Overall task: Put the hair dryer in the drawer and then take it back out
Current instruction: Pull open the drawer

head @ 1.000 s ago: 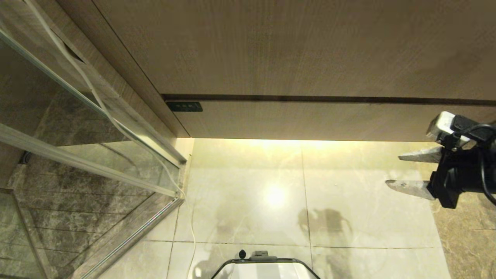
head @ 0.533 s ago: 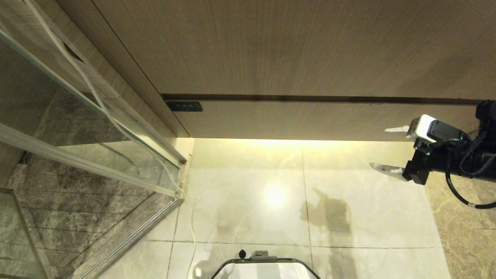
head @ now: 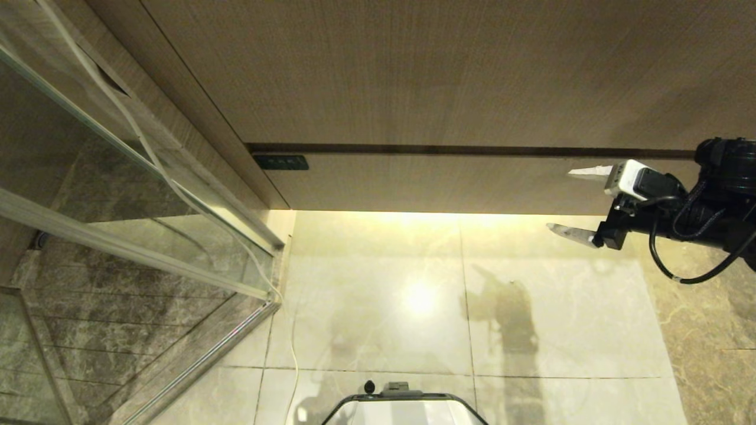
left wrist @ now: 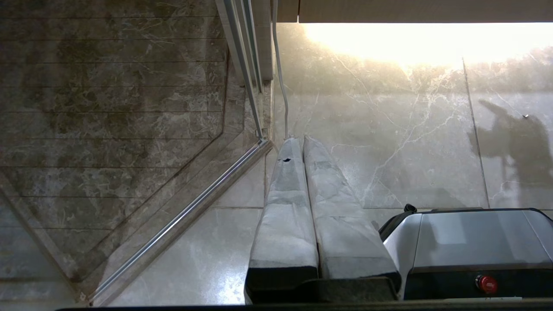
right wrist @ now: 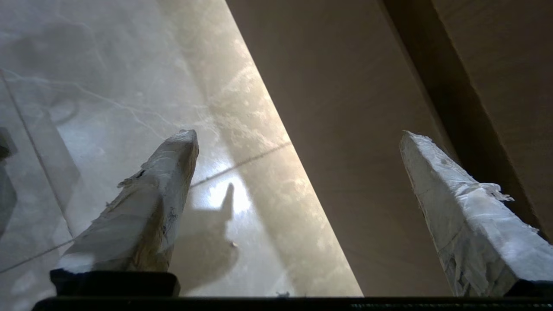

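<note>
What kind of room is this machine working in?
Most likely a bathroom. A glass shower enclosure with a metal frame stands on the left, glossy marble floor tiles lie ahead, and a wood-grain vanity cabinet with a closed drawer hangs above an underlit gap.

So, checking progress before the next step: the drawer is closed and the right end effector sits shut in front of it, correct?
Not quite: the right end effector is open, its fingers spread wide and empty, as the right wrist view shows. The drawer is indeed closed.

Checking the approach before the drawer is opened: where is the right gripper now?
In the head view the right gripper is at the right edge, open, its tips spanning the lower edge of the closed drawer above the floor tiles.
</note>
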Tool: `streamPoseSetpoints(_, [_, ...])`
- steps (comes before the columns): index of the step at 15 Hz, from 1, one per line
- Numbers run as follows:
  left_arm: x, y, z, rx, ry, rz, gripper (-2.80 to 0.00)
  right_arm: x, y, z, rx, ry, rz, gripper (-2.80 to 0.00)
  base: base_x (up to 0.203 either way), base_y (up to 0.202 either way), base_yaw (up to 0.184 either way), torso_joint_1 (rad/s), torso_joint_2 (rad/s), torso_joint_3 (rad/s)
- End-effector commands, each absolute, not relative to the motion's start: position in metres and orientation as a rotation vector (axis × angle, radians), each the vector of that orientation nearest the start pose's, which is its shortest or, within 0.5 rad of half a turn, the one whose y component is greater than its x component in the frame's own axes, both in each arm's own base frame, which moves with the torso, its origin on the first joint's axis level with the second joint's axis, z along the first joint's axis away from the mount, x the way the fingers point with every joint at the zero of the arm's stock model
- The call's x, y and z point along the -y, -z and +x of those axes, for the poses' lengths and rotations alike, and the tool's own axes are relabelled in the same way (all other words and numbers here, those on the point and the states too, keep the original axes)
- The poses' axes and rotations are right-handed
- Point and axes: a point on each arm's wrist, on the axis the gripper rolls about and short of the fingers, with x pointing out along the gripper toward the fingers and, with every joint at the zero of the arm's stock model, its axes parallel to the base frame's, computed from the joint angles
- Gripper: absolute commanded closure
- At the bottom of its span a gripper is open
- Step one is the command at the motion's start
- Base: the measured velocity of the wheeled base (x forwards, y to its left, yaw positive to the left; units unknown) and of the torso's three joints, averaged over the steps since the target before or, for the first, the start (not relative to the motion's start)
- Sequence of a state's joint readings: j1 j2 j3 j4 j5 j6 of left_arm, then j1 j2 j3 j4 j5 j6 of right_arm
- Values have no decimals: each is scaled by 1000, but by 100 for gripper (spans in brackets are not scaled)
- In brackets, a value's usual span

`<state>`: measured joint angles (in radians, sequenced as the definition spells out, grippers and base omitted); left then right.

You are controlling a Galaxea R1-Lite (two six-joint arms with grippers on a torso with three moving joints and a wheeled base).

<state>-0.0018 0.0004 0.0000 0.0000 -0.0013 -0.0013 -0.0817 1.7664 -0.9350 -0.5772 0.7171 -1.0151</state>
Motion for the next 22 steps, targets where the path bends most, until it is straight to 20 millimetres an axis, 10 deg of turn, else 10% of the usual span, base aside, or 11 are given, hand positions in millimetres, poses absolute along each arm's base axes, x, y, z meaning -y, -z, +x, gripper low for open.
streamPoseSetpoints(1, [0,-75,-23,0,3,-2,0,13,-180,340,111,-746,-857,-280,0,0,0,0,0,0])
streamPoseSetpoints(22, [0,-75,-23,-2,3,-2,0,49,-174,423,201,-660,-992,-280,0,0,0,0,0,0])
